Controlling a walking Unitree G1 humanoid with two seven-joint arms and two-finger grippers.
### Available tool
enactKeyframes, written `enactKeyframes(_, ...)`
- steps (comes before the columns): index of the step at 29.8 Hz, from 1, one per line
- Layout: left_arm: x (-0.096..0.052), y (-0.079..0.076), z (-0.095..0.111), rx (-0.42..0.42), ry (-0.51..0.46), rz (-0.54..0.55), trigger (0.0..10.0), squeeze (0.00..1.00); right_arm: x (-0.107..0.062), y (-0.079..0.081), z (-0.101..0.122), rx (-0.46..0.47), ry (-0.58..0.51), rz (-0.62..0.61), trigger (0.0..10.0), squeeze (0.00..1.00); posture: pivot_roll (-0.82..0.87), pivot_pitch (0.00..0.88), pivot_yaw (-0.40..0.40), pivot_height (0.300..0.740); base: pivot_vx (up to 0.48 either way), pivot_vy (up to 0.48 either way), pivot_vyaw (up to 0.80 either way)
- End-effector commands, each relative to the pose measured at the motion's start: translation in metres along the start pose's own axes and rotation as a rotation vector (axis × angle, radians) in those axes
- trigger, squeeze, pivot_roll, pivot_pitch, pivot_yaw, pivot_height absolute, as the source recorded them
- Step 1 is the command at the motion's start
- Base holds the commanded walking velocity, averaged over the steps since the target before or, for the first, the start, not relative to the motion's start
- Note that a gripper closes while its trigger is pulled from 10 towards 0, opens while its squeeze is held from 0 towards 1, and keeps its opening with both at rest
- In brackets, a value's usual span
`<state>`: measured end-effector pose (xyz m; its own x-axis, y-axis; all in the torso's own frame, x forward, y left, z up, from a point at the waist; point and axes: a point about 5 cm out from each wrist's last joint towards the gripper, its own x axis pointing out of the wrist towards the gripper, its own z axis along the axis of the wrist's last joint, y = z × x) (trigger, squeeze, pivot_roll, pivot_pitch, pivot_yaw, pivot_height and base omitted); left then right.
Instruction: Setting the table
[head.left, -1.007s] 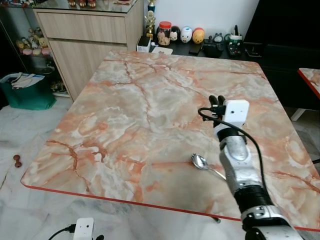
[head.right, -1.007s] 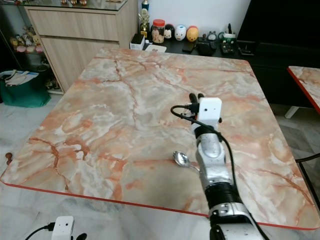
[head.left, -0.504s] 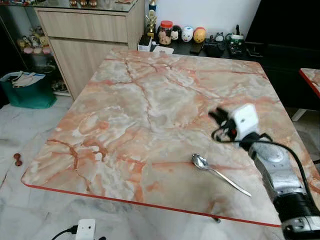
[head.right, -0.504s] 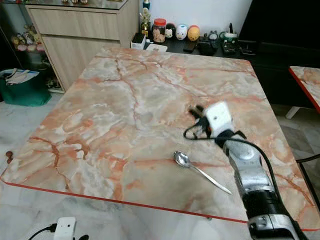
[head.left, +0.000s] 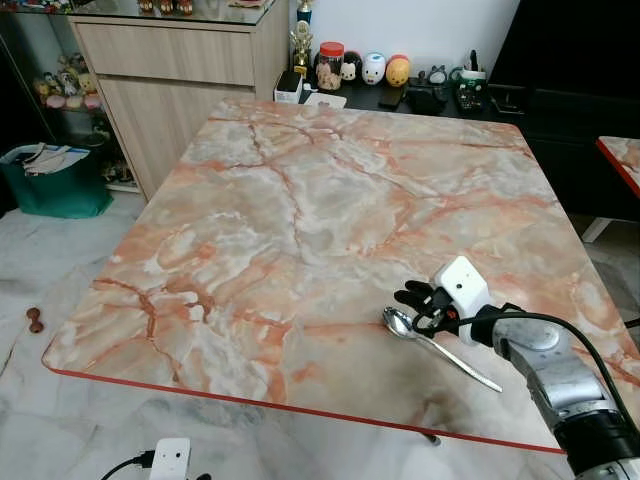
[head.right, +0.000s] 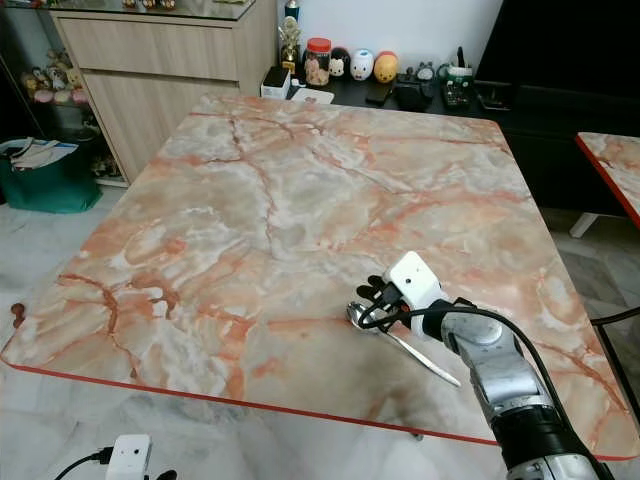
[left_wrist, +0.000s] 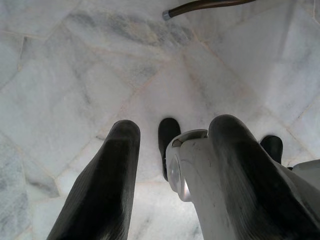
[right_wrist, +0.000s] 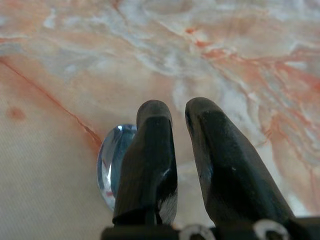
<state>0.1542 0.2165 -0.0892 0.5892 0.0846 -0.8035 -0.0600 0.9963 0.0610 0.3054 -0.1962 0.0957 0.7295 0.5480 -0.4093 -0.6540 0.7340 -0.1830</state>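
Note:
A metal spoon (head.left: 455, 363) lies on the marble table (head.left: 280, 200) near its front right edge, bowl toward the left. My right gripper (head.left: 412, 297) is low over the table with its fingertips just above and beside the spoon's bowl (right_wrist: 111, 160). In the right wrist view the two black fingers (right_wrist: 150, 150) stand almost together with nothing between them, and the bowl shows beside one finger. My left gripper (left_wrist: 170, 150) hangs idle over the marble floor, fingers apart.
A wooden cabinet (head.left: 170, 70) stands at the back left, with a green bag (head.left: 55, 180) on the floor beside it. Jars and figurines (head.left: 370, 68) line a low black unit behind the table. A second table's corner (head.left: 622, 155) is at the right.
My right arm has swung down and back from above the table's middle to the spoon's bowl. The spoon has not moved.

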Motion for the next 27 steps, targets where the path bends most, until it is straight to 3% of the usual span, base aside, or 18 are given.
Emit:
enactKeyframes(1,-0.001,0.002,-0.005,0.007,0.026,-0.003,10.0,0.00,-0.002,-0.004,0.004,0.017,-0.014,-0.023,10.0,0.84,-0.01,0.000,-0.035,0.740,0.000,0.000,0.00)
enactKeyframes(2,-0.001,0.001,-0.004,0.007,0.026,-0.004,10.0,0.00,-0.002,-0.003,0.007,0.035,-0.027,-0.011,10.0,1.00,-0.01,0.000,-0.036,0.740,0.000,0.000,0.00)
enactKeyframes(13,0.000,0.001,-0.004,0.006,0.030,-0.010,10.0,0.00,-0.012,0.005,0.002,0.032,0.017,0.051,10.0,1.00,-0.02,0.000,-0.038,0.740,0.000,0.000,0.00)
enactKeyframes(25,0.000,-0.001,-0.003,0.000,0.029,-0.013,10.0,0.00,-0.026,0.001,0.000,0.025,0.054,0.074,10.0,1.00,-0.03,0.000,-0.042,0.740,0.000,0.000,0.00)
enactKeyframes(26,0.000,-0.001,-0.003,-0.001,0.030,-0.013,10.0,0.00,-0.027,0.000,-0.001,0.023,0.060,0.061,10.0,0.03,-0.03,0.000,-0.042,0.740,0.000,0.000,0.00)
enactKeyframes(27,0.000,-0.001,-0.003,-0.001,0.030,-0.013,10.0,0.00,-0.028,0.000,-0.002,0.021,0.066,0.062,10.0,0.00,-0.03,0.000,-0.041,0.740,0.000,0.000,0.00)
